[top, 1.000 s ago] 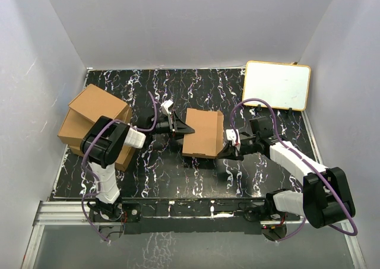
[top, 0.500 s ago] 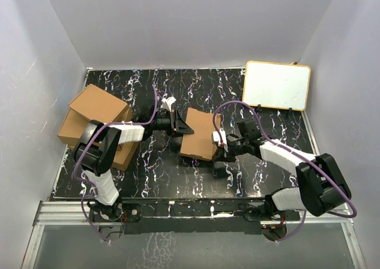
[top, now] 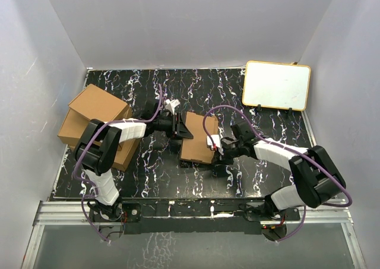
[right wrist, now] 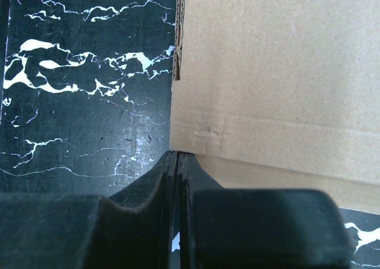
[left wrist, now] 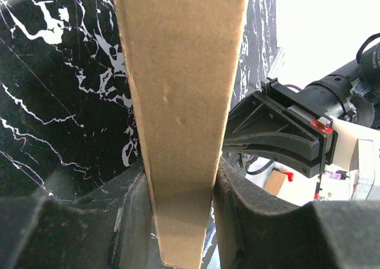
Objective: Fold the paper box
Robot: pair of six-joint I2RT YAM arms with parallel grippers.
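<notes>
Status: paper box lies mid-surface, lid panel down and apparently mostly folded. Left hand clamps its left edge, partway open around the cardboard. Right hand, fully closed and empty, presses the right edge. Final tucking likely remains.

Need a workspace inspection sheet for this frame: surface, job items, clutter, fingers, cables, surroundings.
Surface: black tabletop with white veining.
Job's things: paper box mid-table, between the two arms.
Clutter: piled cardboard boxes at left; white board with yellow rim, far right.
Grippers: left gripper fingers clamped on a panel at the box's left edge; right gripper fingers shut with nothing between them, tips at the box's right edge.
Cables: purple cable of the right arm arcs above the box; another loops at the left arm.
Surroundings: white walls; metal rail at near edge.
</notes>
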